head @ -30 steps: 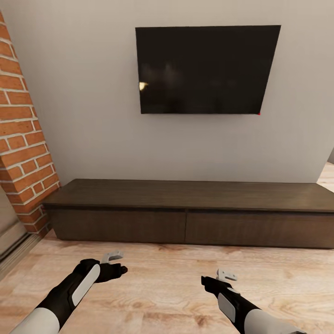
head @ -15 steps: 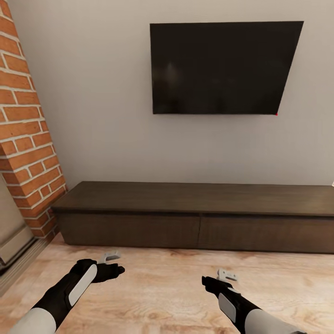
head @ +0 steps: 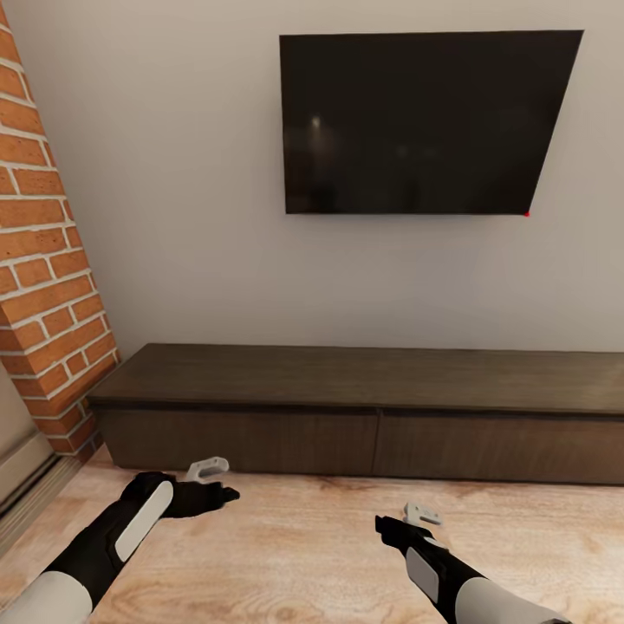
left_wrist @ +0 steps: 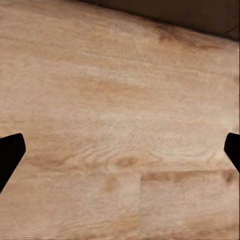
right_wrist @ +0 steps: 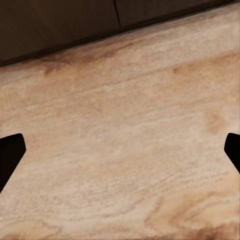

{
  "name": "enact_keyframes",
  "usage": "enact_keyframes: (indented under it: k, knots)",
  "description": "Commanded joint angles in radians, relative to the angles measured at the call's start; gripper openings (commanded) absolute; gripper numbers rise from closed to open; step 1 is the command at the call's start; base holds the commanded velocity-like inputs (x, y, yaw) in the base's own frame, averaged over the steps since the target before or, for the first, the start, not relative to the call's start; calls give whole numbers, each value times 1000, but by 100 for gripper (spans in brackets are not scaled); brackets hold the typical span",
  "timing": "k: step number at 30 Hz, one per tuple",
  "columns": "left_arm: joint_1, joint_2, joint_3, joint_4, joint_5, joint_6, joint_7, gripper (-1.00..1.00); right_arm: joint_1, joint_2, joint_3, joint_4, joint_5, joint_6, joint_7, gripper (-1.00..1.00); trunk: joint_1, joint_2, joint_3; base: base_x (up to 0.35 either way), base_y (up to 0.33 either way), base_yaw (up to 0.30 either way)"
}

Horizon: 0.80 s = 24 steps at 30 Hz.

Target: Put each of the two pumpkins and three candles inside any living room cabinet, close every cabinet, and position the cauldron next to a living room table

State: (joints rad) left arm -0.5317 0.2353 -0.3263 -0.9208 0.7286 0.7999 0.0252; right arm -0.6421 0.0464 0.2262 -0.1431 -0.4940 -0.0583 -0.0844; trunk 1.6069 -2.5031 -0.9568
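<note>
Cabinet [head: 364, 416] lying ahead of both grippers, long axis running crosswise; left gripper [left_wrist: 120, 150] and right gripper [right_wrist: 120, 150] hanging wide open, holding nothing.

Soft, even rendered light, faint glare on the television [head: 416, 121], slightly blurred wrist views.

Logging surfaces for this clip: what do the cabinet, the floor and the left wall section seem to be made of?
The cabinet looks like dark brown wood with a matte finish; faint grain shows on its flat fronts. The floor looks like pale wood planks or laminate, with visible grain, knots and board seams. The left wall section looks like red brick with pale mortar lines. It is a render, so this is look alone.
</note>
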Motion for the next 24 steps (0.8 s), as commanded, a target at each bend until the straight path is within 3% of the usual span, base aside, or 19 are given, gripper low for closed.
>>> enact_keyframes:
  k: [1, 5, 8, 11, 15, 20, 24]
  knots:
    - [-1, 24, 0, -10, 35, 31, -46, 100, -1, 1, 6, 0, -10, -3, -4, 100, 0, 0, -1, 33, 0, 0]
    - [-1, 107, 5, -21, 114, 81, -237, 100, -1, 2, -33, -36, -40, 6, 15, 100, 0, 0, -1, 14, 0, 0]
    - [-1, 154, 6, -22, 134, 103, -357, 100, -1, 0, -78, -79, -97, 23, 54, 100, 0, 0, -1, 3, 0, 0]
    - [-1, 192, 11, -19, 150, 163, -496, 100, -1, -4, -106, -101, -185, 74, 104, 100, 0, 0, -1, 0, 0, 0]
    - [0, 238, 22, -12, 177, 190, -697, 100, -1, -8, -115, -108, -319, 105, 170, 100, 0, 0, -1, 0, 0, 0]
    - [1, 293, 24, -10, 184, 196, -871, 100, -1, -12, -117, -110, -443, 115, 222, 100, 0, 0, -1, 0, 0, 0]
    - [1, 307, 24, -5, 182, 197, -984, 100, -1, -11, -117, -117, -553, 132, 269, 100, 0, 0, -1, 0, 0, 0]
